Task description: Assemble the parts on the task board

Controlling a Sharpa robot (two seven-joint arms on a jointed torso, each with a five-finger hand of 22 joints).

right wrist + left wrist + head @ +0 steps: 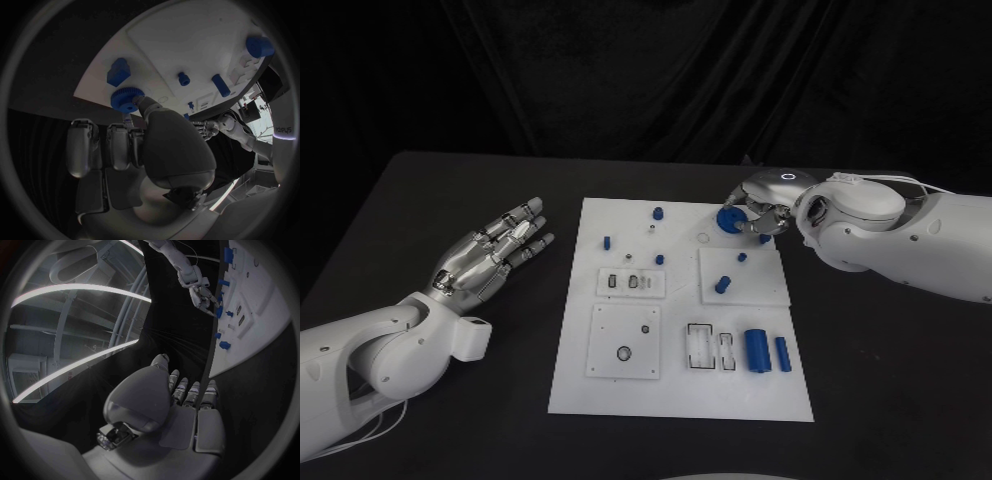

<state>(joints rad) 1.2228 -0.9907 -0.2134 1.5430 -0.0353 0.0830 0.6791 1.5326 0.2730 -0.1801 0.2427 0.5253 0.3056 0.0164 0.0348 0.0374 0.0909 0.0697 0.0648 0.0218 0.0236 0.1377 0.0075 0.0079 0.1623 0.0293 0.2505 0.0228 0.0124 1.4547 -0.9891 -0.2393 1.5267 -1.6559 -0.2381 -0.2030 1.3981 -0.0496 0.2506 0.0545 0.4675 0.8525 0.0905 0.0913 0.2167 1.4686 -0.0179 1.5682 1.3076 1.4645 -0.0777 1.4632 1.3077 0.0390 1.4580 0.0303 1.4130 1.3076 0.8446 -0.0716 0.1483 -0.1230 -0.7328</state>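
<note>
White task board (678,400) mid-table; blue cylinder (756,352) lies near its front edge. Left hand (495,252) hovers beside board's left edge, fingers spread, holding nothing. At far right corner, right hand (764,212) pinches blue gear (731,219) just above board.

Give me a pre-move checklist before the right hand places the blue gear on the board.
1. Right hand holds the blue gear: ok, pinched at the fingertips.
2. Gear over the task board: ok, at its far right corner.
3. Gear seated on anything: cannot tell, fingers hide its underside.
4. Left hand out of the way: ok, open, off the board's left edge.
5. Neighbouring blue block clear of the gear: ok, apart in the right wrist view.
</note>
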